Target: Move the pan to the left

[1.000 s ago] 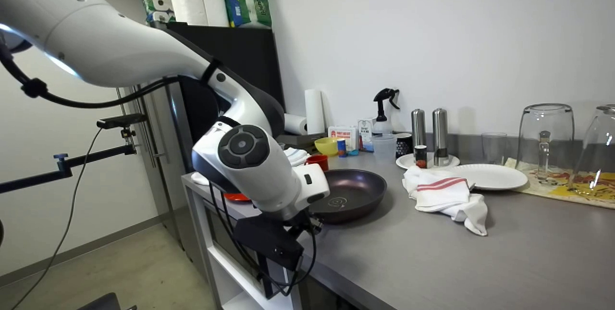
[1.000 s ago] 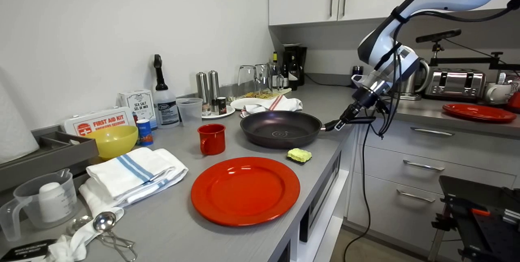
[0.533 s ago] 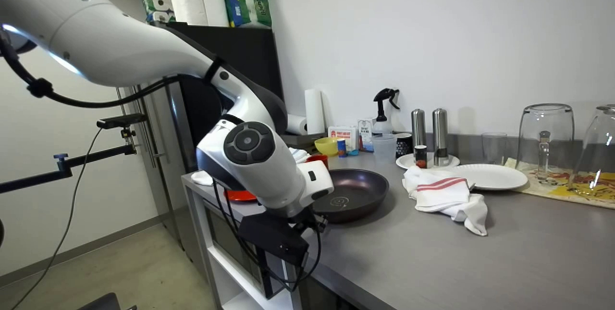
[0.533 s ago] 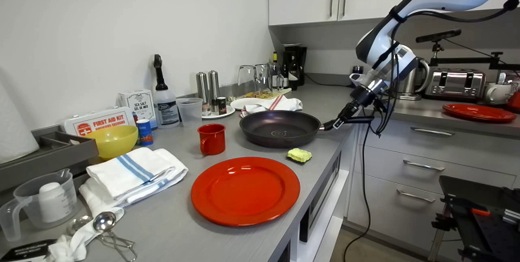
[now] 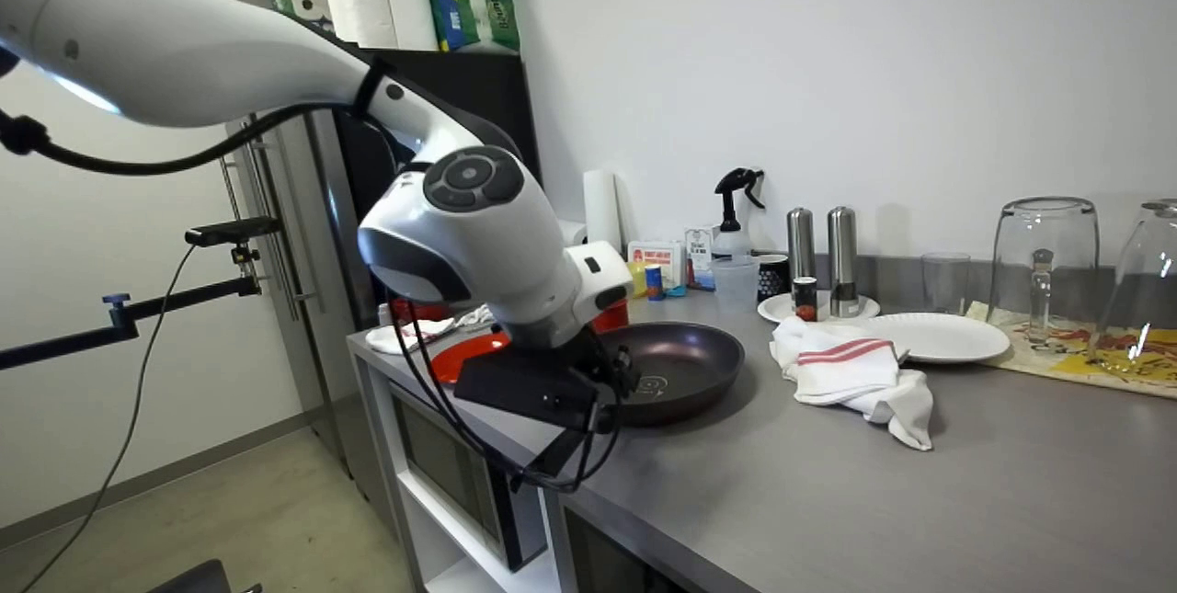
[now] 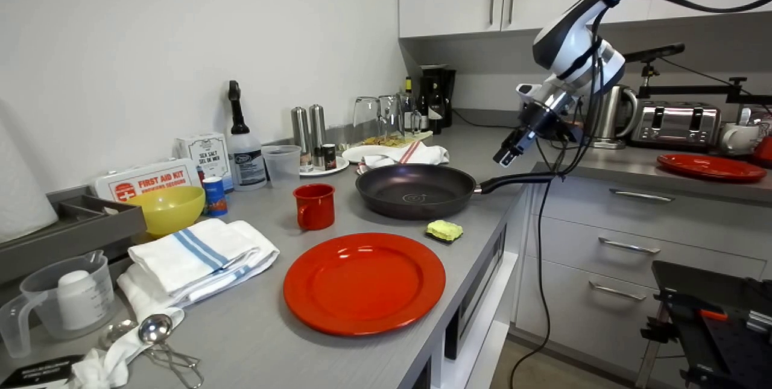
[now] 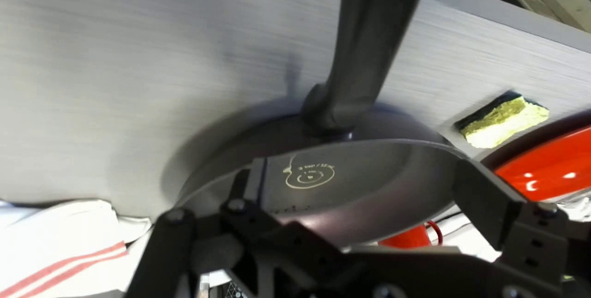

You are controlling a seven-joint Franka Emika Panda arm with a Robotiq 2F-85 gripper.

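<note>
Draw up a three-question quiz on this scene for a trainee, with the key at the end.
1. True or false: the gripper is closed on the handle of the pan.
2. The stripes on the towel nearest the pan are: a) blue; b) red; c) green.
3. What lies beside the pan, toward the edge of the counter?

Key:
1. False: the gripper is open, clear of the handle.
2. b.
3. A sponge.
</note>
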